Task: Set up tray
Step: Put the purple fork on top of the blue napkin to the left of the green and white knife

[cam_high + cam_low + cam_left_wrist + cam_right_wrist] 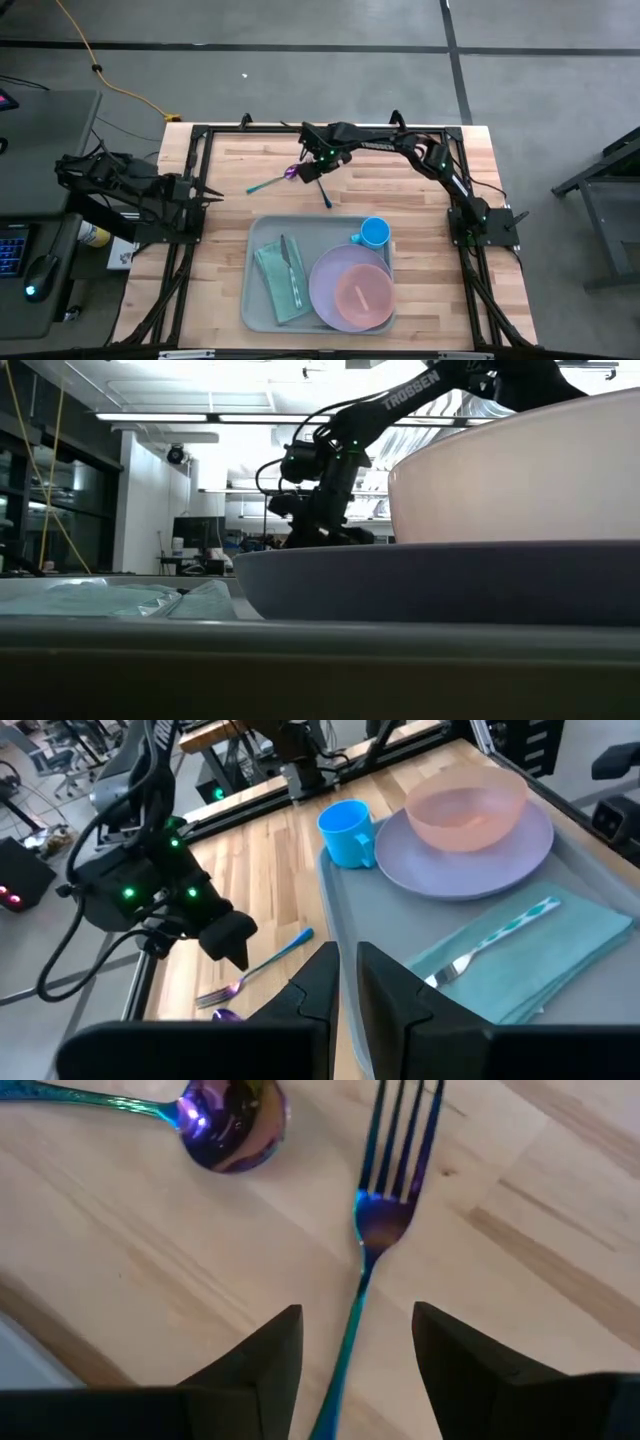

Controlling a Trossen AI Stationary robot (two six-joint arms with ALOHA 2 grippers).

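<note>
I'm hovering the right claw [355,1345], spread open, straddling the iridescent fork [385,1210] on the table, lining up a pick for the tray [256,300] nearby; left claw [345,985] is waiting, nearly closed and empty.

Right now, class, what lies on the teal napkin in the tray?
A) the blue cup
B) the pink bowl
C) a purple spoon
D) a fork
D: a fork with a pale teal handle lies along the napkin in the tray.
</note>
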